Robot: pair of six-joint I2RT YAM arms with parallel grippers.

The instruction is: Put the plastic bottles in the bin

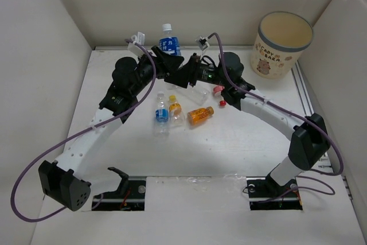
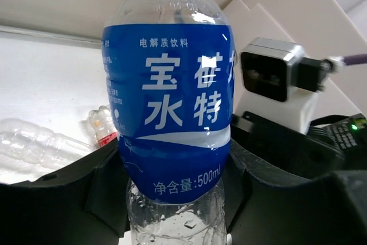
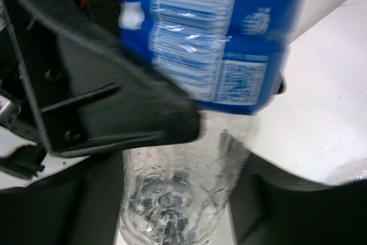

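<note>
A clear bottle with a blue label point(image 1: 169, 44) stands upright at the back middle, my left gripper point(image 1: 166, 60) shut on it. In the left wrist view the bottle point(image 2: 169, 107) fills the frame, and the left gripper point(image 2: 172, 199) pinches it at the label's lower edge. My right gripper point(image 1: 179, 73) reaches in from the right. Its jaws flank the clear lower body of the bottle point(image 3: 178, 187) closely, but blur hides whether the right gripper point(image 3: 178, 205) presses it. A small blue-labelled bottle point(image 1: 161, 114), a yellow-capped one point(image 1: 174, 107), an orange one point(image 1: 200, 115) and a red-capped one point(image 1: 217, 90) lie on the table. The bin point(image 1: 284, 44) stands at the back right.
White walls close in the table on the left, back and right. A plain clear bottle point(image 2: 34, 142) and a red-labelled one point(image 2: 103, 127) lie on the table behind the held bottle. The right arm's wrist camera point(image 2: 272, 76) sits close beside the held bottle.
</note>
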